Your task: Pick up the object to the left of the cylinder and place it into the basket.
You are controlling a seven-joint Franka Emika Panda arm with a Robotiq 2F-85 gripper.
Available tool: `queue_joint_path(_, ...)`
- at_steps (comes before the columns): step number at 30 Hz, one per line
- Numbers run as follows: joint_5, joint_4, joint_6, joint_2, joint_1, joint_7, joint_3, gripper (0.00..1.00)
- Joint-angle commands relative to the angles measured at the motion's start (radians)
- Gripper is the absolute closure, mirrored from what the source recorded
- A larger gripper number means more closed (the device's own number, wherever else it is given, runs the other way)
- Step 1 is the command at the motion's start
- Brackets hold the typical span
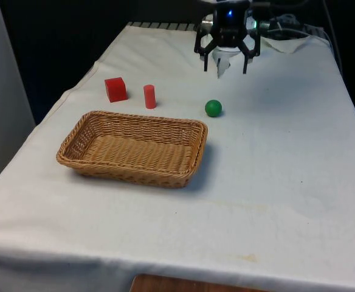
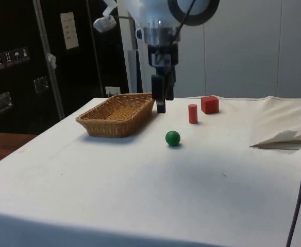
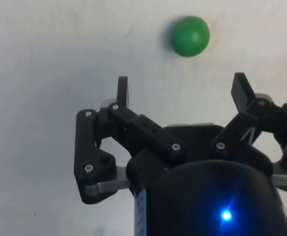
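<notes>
Overall: nothing had been grasped; all objects lay on the white cloth (image 1: 275,182).
Gripper: the black two-finger gripper (image 1: 226,66) hung above the table toward its far end, pointing down, fingers (image 3: 122,90) spread apart and holding nothing. In the side view the gripper (image 2: 161,105) stood above the cloth, clear of it, between the basket and the cylinder as that camera saw them.
Red cube: the red cube (image 1: 115,89) sat on the cloth just beside the cylinder, on the front view's left of it, beyond the basket's far rim; in the side view the cube (image 2: 210,104) was past the cylinder.
Red cylinder: the red cylinder (image 1: 149,97) stood upright between the cube and the ball, apart from both.
Green ball: the green ball (image 1: 213,108) rested on the front view's right of the cylinder, near the basket's far corner; in the wrist view the ball (image 3: 189,36) lay on the cloth beyond the fingertips, untouched.
Basket: the woven wicker basket (image 1: 74,159) sat on the front view's left half of the table, nothing inside it.
</notes>
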Motion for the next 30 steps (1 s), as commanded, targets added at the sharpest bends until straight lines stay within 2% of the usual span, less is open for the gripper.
queue_joint_path(1,0.007,-0.009,0.026,0.007,-0.002,-0.012,-0.003,0.0)
queue_joint_path(7,0.015,-0.033,0.095,0.048,-0.005,-0.036,-0.021,0.0)
queue_joint_path(8,0.003,-0.024,0.08,0.053,-0.002,-0.023,-0.023,0.0)
queue_joint_path(10,0.02,-0.042,0.121,0.063,-0.006,-0.047,-0.028,0.0)
queue_joint_path(15,0.03,-0.054,0.172,0.101,-0.011,-0.065,-0.038,0.0)
queue_joint_path(16,0.006,-0.043,0.146,0.096,-0.006,-0.041,-0.042,0.0)
queue_joint_path(17,0.03,-0.054,0.172,0.101,-0.011,-0.065,-0.038,0.0)
queue_joint_path(20,0.045,-0.058,0.202,0.128,-0.018,-0.081,-0.038,0.0)
queue_joint_path(26,0.117,-0.059,0.233,0.161,-0.022,-0.135,-0.03,0.0)
queue_joint_path(27,0.091,-0.046,0.227,0.181,-0.012,-0.114,-0.047,0.0)
queue_joint_path(28,0.129,-0.058,0.234,0.165,-0.022,-0.144,-0.03,0.0)
queue_joint_path(30,0.15,-0.058,0.237,0.17,-0.022,-0.16,-0.028,0.0)
